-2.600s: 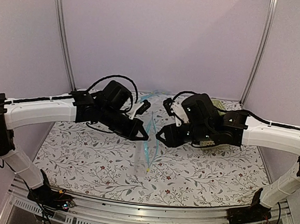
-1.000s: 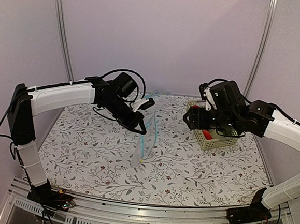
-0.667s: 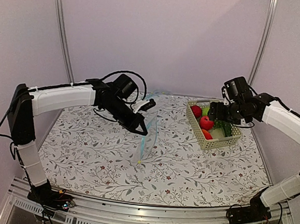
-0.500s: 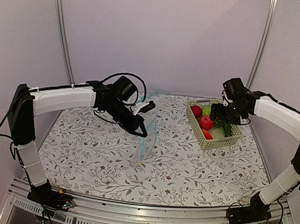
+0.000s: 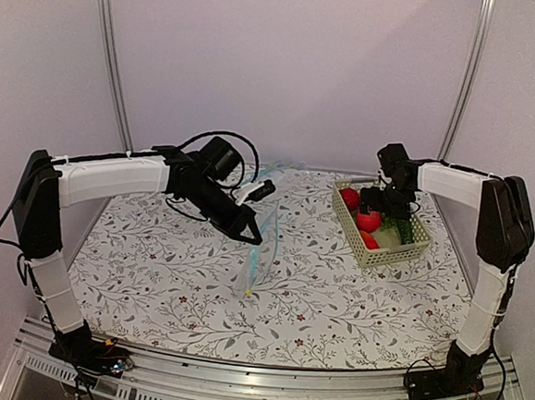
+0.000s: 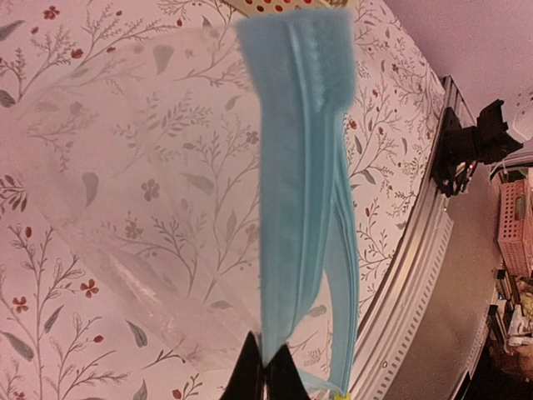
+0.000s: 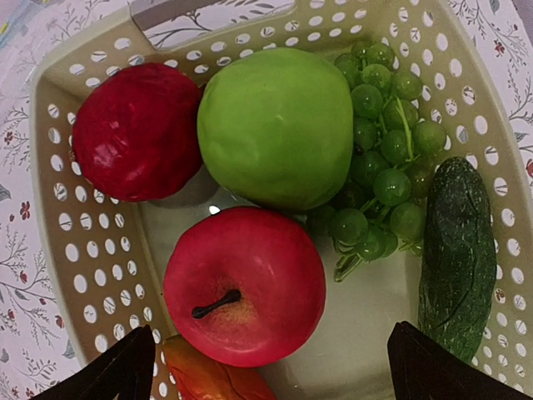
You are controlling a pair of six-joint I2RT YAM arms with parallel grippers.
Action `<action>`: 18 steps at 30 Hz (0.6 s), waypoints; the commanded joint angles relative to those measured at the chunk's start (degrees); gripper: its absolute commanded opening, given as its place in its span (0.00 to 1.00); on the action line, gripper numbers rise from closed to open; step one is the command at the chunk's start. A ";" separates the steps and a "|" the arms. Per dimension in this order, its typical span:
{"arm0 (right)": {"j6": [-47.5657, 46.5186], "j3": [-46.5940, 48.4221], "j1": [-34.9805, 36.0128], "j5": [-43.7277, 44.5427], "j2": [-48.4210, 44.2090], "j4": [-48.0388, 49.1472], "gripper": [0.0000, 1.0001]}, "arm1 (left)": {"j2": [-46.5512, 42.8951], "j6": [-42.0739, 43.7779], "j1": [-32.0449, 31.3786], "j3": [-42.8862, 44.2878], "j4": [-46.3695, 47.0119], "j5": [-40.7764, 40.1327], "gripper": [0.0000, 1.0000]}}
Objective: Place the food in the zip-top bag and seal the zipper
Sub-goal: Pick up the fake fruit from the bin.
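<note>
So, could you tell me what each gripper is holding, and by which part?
The left gripper pinches the clear plastic bag by its light blue zipper strip; the right gripper is open above the beige perforated basket, holding nothing.

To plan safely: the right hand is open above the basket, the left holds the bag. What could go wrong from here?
The round red plastic apple sits beside the bright green apple, so the open right hand might catch the wrong fruit. The left hand pinches only the light blue zipper strip of the clear crinkly bag, whose mouth looks narrow; food may not enter.
</note>
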 commanded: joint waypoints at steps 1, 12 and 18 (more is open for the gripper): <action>-0.87 2.16 -0.17 -1.03 3.71 -0.04 0.97 | -1.81 -0.30 1.19 -0.63 0.89 0.75 0.00; -1.16 4.28 1.74 1.14 7.96 0.35 0.97 | -1.45 -0.68 1.58 -0.46 1.02 1.14 0.00; -0.24 5.24 2.09 3.25 9.89 0.01 0.88 | -1.75 -0.72 1.59 -0.63 1.03 1.15 0.00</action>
